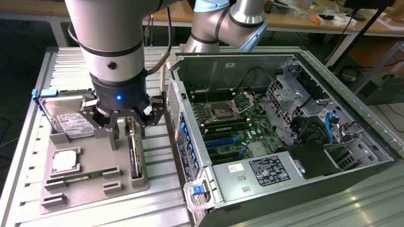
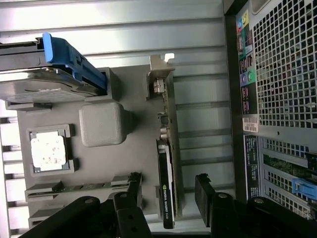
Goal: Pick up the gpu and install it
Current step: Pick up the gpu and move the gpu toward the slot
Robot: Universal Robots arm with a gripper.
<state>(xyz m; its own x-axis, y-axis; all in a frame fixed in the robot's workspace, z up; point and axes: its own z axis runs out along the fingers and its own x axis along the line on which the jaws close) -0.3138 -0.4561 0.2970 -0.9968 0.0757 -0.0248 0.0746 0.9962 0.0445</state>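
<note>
1. The gpu [image 1: 134, 153] stands on its long edge in a slot of the grey tray [image 1: 98, 158], along the tray's edge nearest the open computer case [image 1: 277, 137]. The tray lies on the slatted bench [image 1: 158, 208], just beside the case.
2. The tool [image 1: 128, 135] hangs directly over the card, released, with its jaws spread wide and nothing held. In the wrist view the gpu [image 2: 166, 168] runs between the two fingers [image 2: 132, 194], one on each side of the thin card. A gap shows on both sides, so I judge the fingers are not touching it.
3. The card's long axis runs parallel to that tray edge and to the side of the case. The jaws stand across its thin dimension, not along its length.
4. The silvery bracket [image 2: 159, 82] is at the card's end toward the hard drive [image 1: 66, 116], at the far corner of the tray. The fingers sit nearer the opposite end than the bracket end.
5. The processor [image 1: 65, 161] and the memory stick [image 1: 82, 177] lie on the tray's other side, well apart from the tool.
6. Hard to make out:
   - The card shows edge-on, so its fan face cannot be read.
   - Its lower edge is sunk in the slot.
   - In the exterior view the tool covers the bracket end.
   - How far down the card the fingertips reach cannot be told.
</note>
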